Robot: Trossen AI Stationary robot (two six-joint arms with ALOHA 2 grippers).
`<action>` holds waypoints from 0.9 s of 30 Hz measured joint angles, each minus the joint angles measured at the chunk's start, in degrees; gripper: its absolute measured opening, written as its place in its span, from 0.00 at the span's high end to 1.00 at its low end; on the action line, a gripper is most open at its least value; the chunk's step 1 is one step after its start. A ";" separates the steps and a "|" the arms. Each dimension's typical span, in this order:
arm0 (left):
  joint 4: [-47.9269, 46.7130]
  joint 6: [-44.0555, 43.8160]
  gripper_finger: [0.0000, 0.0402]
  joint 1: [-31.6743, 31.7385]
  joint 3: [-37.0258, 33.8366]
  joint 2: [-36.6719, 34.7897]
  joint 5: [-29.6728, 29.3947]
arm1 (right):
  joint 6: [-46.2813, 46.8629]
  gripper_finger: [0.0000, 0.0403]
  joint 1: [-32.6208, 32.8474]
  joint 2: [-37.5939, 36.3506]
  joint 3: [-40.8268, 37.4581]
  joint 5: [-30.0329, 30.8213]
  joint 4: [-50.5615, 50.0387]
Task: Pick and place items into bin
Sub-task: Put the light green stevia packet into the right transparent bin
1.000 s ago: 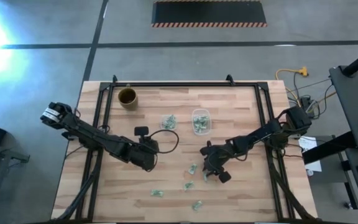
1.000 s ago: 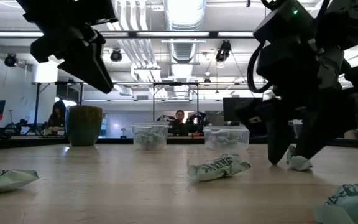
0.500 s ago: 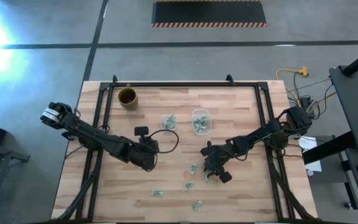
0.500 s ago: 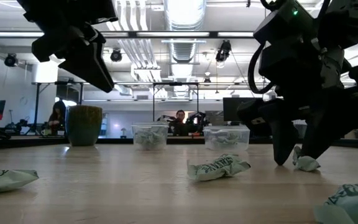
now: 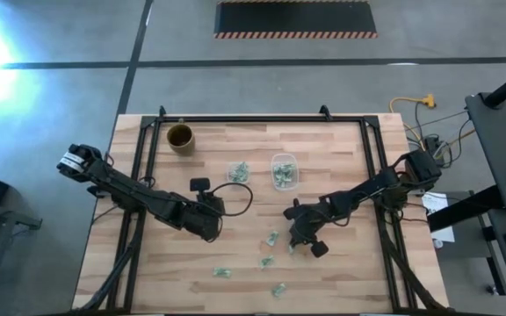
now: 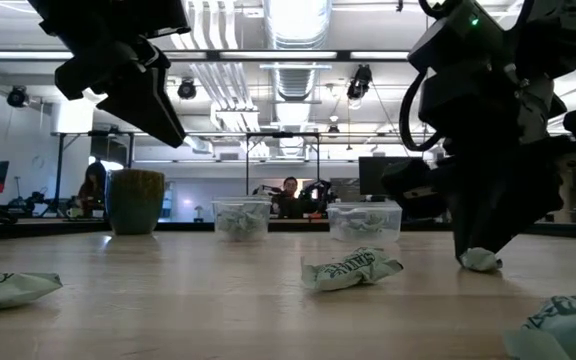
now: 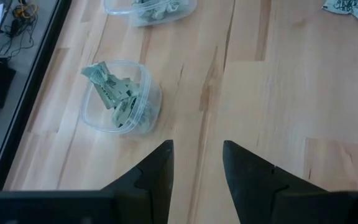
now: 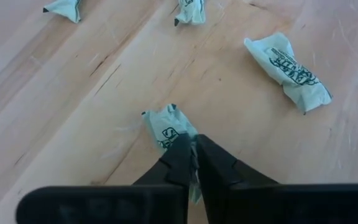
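My right gripper (image 8: 194,155) is down at the table, right of centre, shut on one small green-and-white wrapper item (image 8: 166,127), which also shows in the low view (image 6: 480,260). Other items lie loose on the wood (image 5: 272,238) (image 5: 266,262) (image 5: 223,272). Two clear tubs (image 5: 240,171) (image 5: 284,171) stand farther back with items inside. My left gripper (image 7: 197,165) hangs open above the table left of centre (image 5: 211,219), facing the tubs and holding nothing. My right gripper pinches one end of the wrapper item (image 8: 182,140) between its two fingertips. The fingers (image 6: 483,235) come from above, pointing steeply down. The item lies on the table, its other end sticking out past the fingertips.
A brown round cup (image 5: 180,137) stands at the far left of the table. A black frame (image 5: 253,120) runs along the table's far and side edges. Bare wood lies between the two arms and along the near left. People sit in the room beyond the table (image 6: 288,195).
My right gripper has shut: its fingers stood apart on either side of the wrapper item and now meet on its end. The item stays on the table at about the same spot.
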 joint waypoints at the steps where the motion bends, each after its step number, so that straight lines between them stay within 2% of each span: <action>1: 0.01 0.01 0.69 0.00 0.00 0.02 0.00 | -0.22 0.97 0.00 -0.11 -0.01 0.01 -0.01; 9: 0.58 0.10 0.69 0.00 0.00 0.02 -0.07 | -2.25 0.98 -0.02 -3.09 0.05 0.44 -0.72; 15: 1.15 0.51 0.69 0.00 0.00 0.02 -0.07 | -5.86 0.98 -0.04 -7.14 1.06 4.82 -0.92; 18: 1.19 0.51 0.69 0.00 0.00 0.04 -0.07 | -8.18 0.98 -0.04 -9.49 1.81 11.12 -1.15; 24: 1.28 0.51 0.69 0.00 -0.02 0.06 -0.07 | -13.07 0.98 -1.18 -13.51 2.71 31.20 -1.46; 27: 1.20 0.51 0.69 0.01 -0.04 0.07 -0.07 | -13.59 0.98 -3.64 -15.27 2.72 37.36 -1.62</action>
